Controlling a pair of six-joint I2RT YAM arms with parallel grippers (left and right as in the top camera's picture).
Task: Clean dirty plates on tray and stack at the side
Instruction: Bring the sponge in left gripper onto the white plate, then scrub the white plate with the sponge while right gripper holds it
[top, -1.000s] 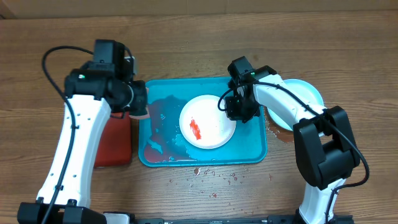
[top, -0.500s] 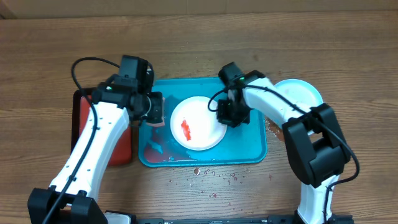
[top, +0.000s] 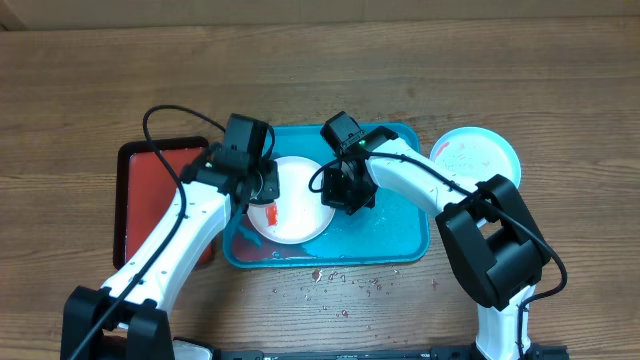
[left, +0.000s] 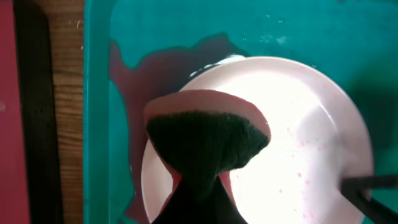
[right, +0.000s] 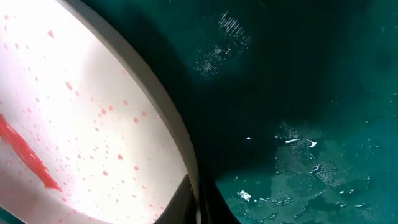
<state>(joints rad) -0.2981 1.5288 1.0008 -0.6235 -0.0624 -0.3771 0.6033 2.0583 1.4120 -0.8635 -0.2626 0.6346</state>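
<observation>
A white plate (top: 300, 215) with a red sauce smear (top: 272, 212) lies in the turquoise tray (top: 400, 240), which holds pinkish water. My left gripper (top: 262, 190) is shut on a dark green sponge (left: 208, 137) with a pink edge, which is held above the plate's left part (left: 305, 143). My right gripper (top: 338, 197) is shut on the plate's right rim (right: 180, 137), pinched between its fingers (right: 198, 202). A light-blue rimmed plate (top: 480, 155) with faint red marks lies on the table right of the tray. No yellow-green plate shows.
A dark-rimmed red tray (top: 150, 200) lies left of the turquoise tray and shows in the left wrist view (left: 12, 124). Red spatter (top: 340, 280) dots the table in front of the tray. The tray floor (right: 298, 93) is wet.
My left arm swung right from the red tray and brought the sponge over the plate. My right gripper slid the white plate leftward across the tray.
</observation>
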